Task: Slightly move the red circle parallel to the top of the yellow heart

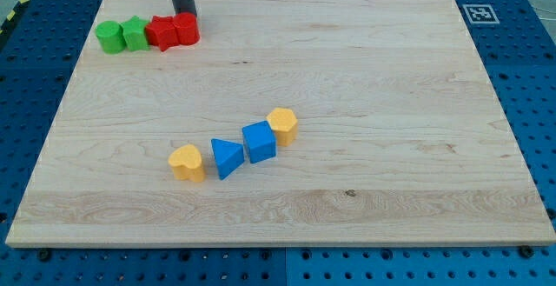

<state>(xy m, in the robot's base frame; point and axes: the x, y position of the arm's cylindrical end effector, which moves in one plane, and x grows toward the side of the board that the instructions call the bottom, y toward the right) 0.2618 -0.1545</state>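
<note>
The red circle [187, 29] lies near the view's top left, at the right end of a row of blocks. My tip [183, 14] stands right at its upper edge and appears to touch it. The red star [162, 32] sits against the circle's left side. The yellow heart [187, 162] lies well below, in the lower middle of the board, almost straight under the red circle.
A green star [135, 34] and a green circle [109, 36] continue the top row to the left. A blue triangle [227, 157], a blue square [259, 141] and a yellow hexagon [282, 125] run diagonally up-right from the heart. The wooden board [391, 103] lies on a blue pegboard.
</note>
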